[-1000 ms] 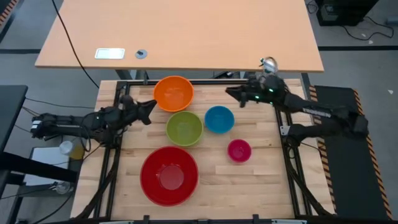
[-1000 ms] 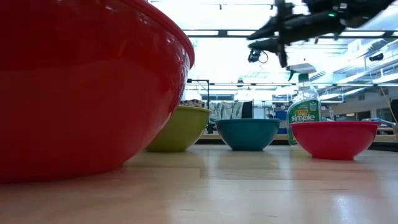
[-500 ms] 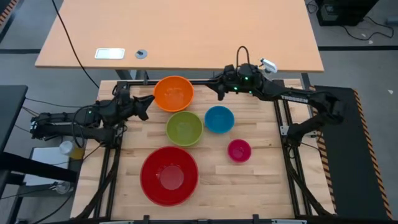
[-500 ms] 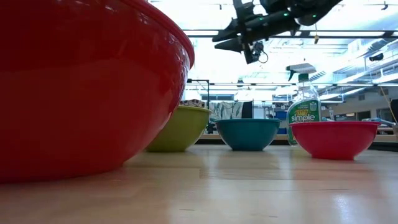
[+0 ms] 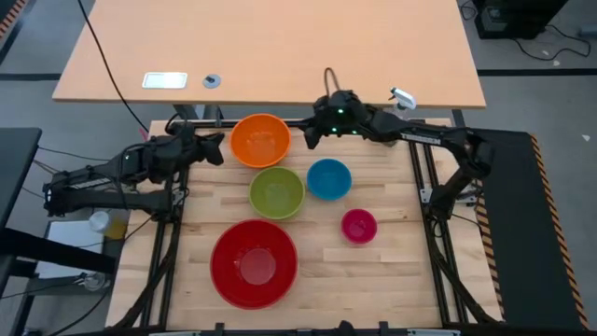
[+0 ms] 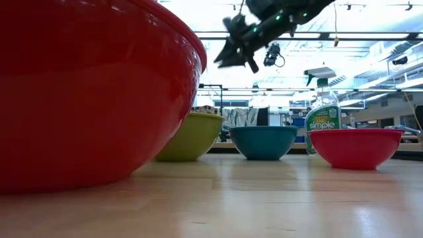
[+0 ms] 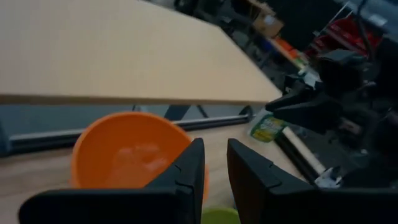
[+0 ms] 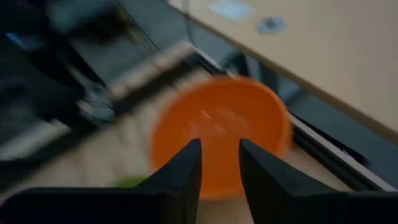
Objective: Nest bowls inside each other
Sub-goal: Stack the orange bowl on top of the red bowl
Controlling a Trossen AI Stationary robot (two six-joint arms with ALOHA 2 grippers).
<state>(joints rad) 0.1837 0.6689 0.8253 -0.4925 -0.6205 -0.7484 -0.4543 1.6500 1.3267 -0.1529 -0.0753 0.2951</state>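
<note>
Five bowls stand apart on their bases on the wooden table: orange (image 5: 260,140) at the far edge, lime green (image 5: 276,192) and blue (image 5: 328,178) in the middle, magenta (image 5: 358,225) to the right, red (image 5: 254,263) nearest. My left gripper (image 5: 218,147) hovers slightly open just left of the orange bowl (image 7: 124,149). My right gripper (image 5: 308,140) hangs in the air just right of that bowl (image 8: 217,124), pointing at it, with a narrow gap between its fingers (image 8: 219,165) and nothing in it.
A green-tinted spray bottle (image 5: 401,96) stands at the table's far right corner, behind the magenta bowl in the low view (image 6: 322,116). A black frame rail (image 5: 308,121) runs along the far edge. Beyond it stands a tan desk (image 5: 280,47).
My right gripper has swept along the far edge toward the table's left, from the spray bottle's corner to beside the orange bowl, rolling as it went. My left gripper has risen, tipped up and drifted toward the far edge. No bowl has moved.
</note>
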